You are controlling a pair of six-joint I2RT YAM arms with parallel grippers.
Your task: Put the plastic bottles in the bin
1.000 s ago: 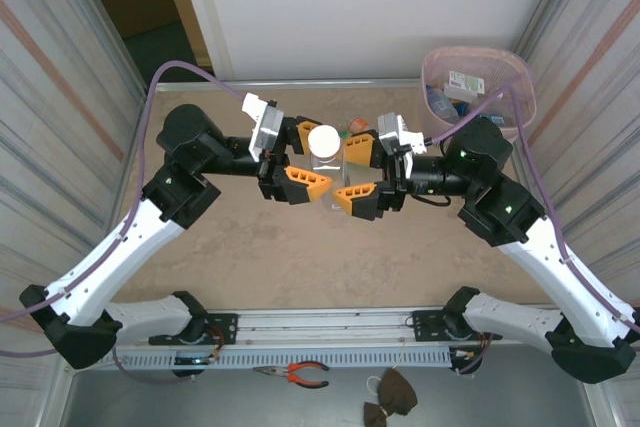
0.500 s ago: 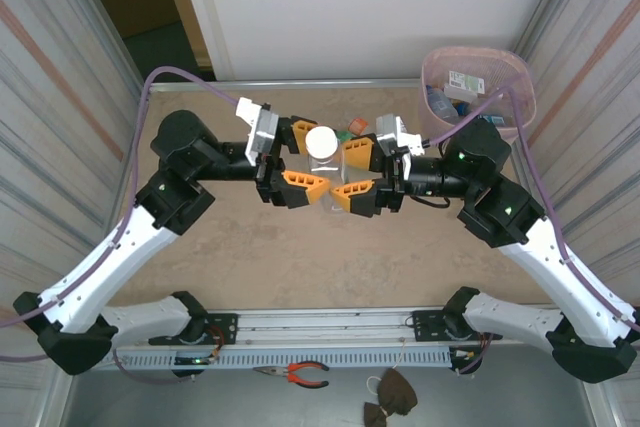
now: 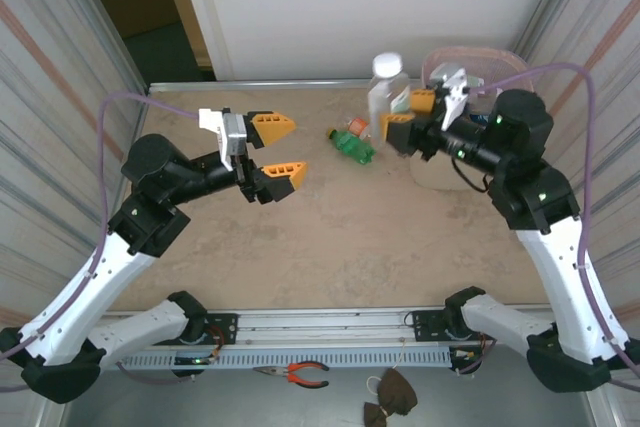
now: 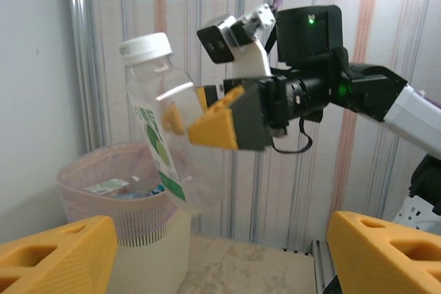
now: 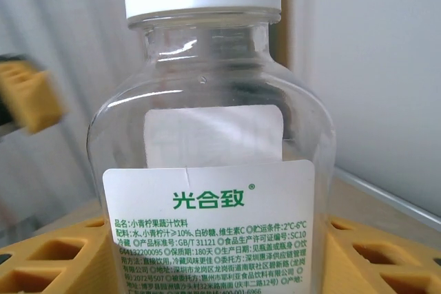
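Right gripper (image 3: 405,114) clamped on a near-upright, white-capped clear bottle (image 3: 381,97), held aloft just beside the bin (image 4: 89,204), apparently short of its rim; left gripper (image 3: 297,145), jaws apart, hangs well clear.

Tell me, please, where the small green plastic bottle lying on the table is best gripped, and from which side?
Probably across the middle of its body, from straight above. The green bottle lies on its side, slanting from upper left to lower right in the top view, so the open, free left tool should close across that slant.
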